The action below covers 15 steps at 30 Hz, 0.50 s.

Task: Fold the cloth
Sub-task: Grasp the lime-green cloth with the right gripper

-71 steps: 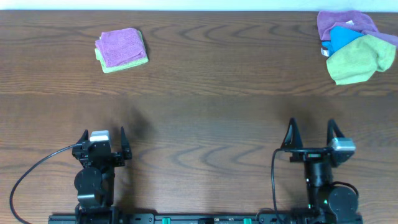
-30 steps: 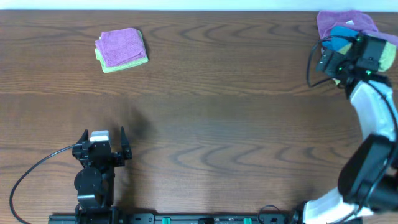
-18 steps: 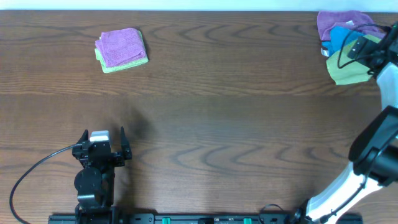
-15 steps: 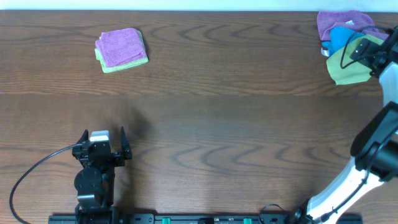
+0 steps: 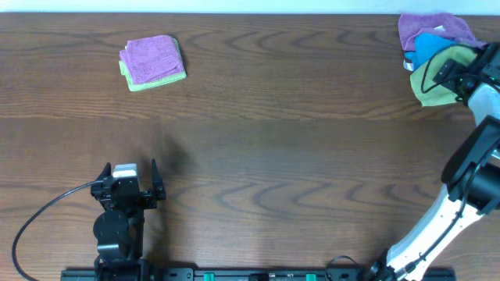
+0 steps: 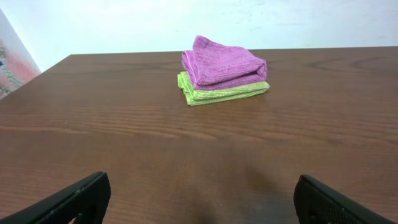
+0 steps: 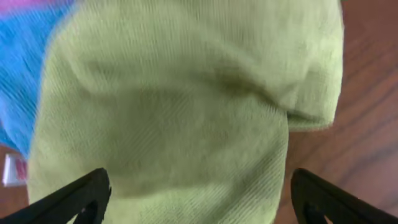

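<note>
Hovering r fingers (image 7: 81, 198) spread wide just above cloth (image 7: 186, 112), not gripping. Cloth bunched at far-right counter (image 5: 250, 133) corner, touching blue cloth (image 5: 427, 48) + purple one (image 5: 422, 25). L fingers (image 6: 74, 199) open too, parked. No fold done yet, everything left tbh.

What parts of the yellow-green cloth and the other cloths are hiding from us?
- Overhead: the right arm covers the right side of the cloth.
- Right wrist: the cloth fills much of the picture, and its top and bottom run off the frame.
- Left wrist: the purple folded cloth hides most of the green folded cloth beneath it.
</note>
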Each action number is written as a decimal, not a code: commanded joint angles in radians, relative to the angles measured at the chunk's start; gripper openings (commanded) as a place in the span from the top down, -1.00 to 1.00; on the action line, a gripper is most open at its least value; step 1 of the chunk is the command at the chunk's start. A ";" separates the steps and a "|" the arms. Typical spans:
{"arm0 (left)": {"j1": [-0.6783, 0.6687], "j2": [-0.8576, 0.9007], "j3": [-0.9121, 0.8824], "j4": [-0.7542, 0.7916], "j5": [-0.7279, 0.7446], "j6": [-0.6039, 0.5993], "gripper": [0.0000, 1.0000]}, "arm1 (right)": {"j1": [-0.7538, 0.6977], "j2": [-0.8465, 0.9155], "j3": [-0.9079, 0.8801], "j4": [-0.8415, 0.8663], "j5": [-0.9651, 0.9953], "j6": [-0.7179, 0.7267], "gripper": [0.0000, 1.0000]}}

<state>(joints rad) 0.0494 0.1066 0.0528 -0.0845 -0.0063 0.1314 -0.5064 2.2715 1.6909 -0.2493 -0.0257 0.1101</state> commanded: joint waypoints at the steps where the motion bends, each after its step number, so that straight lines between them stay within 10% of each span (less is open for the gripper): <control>1: -0.004 -0.006 -0.037 -0.014 -0.001 0.000 -0.91 | -0.001 0.009 0.022 0.050 -0.010 0.009 -0.84; 15: -0.004 -0.006 -0.037 -0.014 -0.001 0.000 -0.91 | -0.001 0.087 0.024 0.116 -0.098 0.045 -0.56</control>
<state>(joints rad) 0.0494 0.1066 0.0528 -0.0845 -0.0063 0.1314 -0.5064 2.3325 1.6970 -0.1284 -0.0917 0.1246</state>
